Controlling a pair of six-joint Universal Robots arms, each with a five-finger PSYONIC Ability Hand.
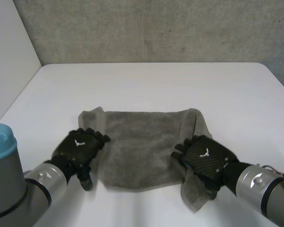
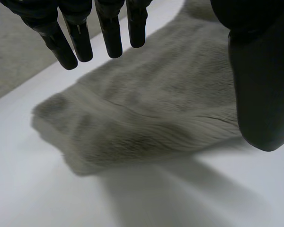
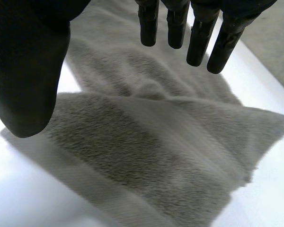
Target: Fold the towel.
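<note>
**Position.** In the head view the grey towel (image 1: 142,146) lies spread on the white table (image 1: 156,80), in the lower middle of the frame. Its right border is rumpled and partly turned over, with one corner trailing toward the lower right.

**Hands.** The left hand (image 1: 79,147) sits at the lower left, over the towel's left edge. The right hand (image 1: 206,158) sits at the lower right, over the rumpled right edge. In each wrist view the fingers (image 2: 111,38) (image 3: 199,40) are straight and spread, the thumb stands well apart, and nothing is clamped. The cloth lies under each palm.

**Step in hand.** Judged as the approach to grasp, ahead of the first fold; no fold is made yet.

**Next move.** Each hand needs to close on its near corner. The right side probably needs flattening first, or the fold will come out uneven.
</note>
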